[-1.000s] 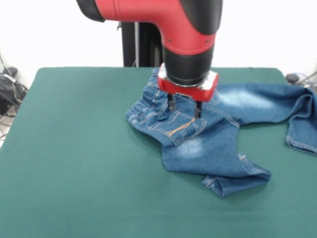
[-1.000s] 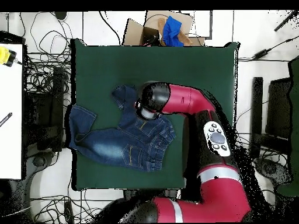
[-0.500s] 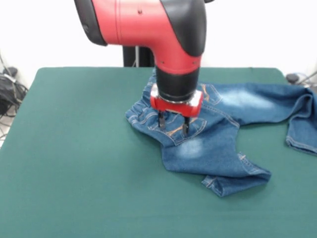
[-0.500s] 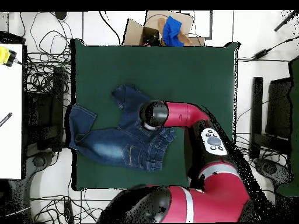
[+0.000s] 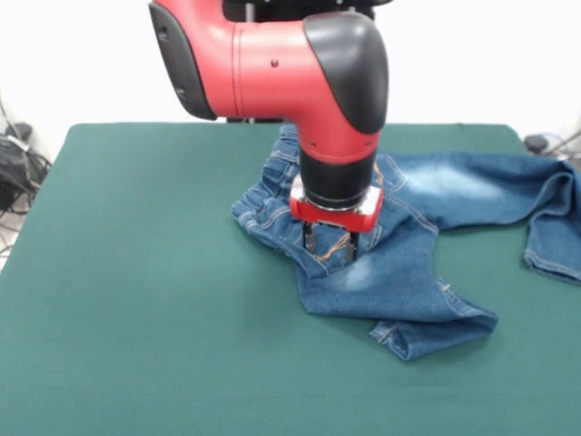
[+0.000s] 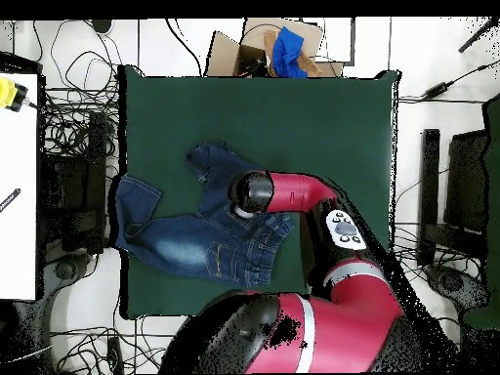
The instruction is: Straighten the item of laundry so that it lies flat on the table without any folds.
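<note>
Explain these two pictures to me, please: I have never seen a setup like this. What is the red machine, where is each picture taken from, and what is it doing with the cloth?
The red and black machine is a robot arm; its gripper is the small two-fingered tool at its tip. One picture is taken from across the table, facing the robot; the other looks straight down from above, with the robot's base at the bottom. On the green table lies a small pair of blue jeans, crumpled: one leg is folded over near the front, the other runs off towards the table's edge. The gripper is down on the seat of the jeans, by the stitched pocket. Whether it has closed on the fabric cannot be seen.
</note>
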Action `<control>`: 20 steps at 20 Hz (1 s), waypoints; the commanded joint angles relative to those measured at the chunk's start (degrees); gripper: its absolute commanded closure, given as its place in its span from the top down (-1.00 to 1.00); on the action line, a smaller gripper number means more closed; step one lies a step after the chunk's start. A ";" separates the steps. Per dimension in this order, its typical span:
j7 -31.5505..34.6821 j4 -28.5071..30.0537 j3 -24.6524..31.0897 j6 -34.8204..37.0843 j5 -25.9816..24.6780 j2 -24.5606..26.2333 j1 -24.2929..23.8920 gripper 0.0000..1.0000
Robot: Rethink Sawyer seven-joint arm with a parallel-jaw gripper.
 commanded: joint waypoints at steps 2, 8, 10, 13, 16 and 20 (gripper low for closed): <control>-4.20 -5.43 3.17 -6.12 -6.51 11.41 2.13 1.00; -5.80 -9.89 3.67 -10.17 -9.18 18.26 1.36 1.00; -6.72 -9.74 4.69 -10.22 -9.24 18.93 0.45 1.00; -6.61 -9.59 5.10 -9.55 -9.07 18.65 0.41 1.00; -6.05 -9.45 5.49 -9.22 -8.50 18.53 0.17 1.00; -6.48 -9.99 5.98 -7.37 -8.17 18.46 0.02 -1.00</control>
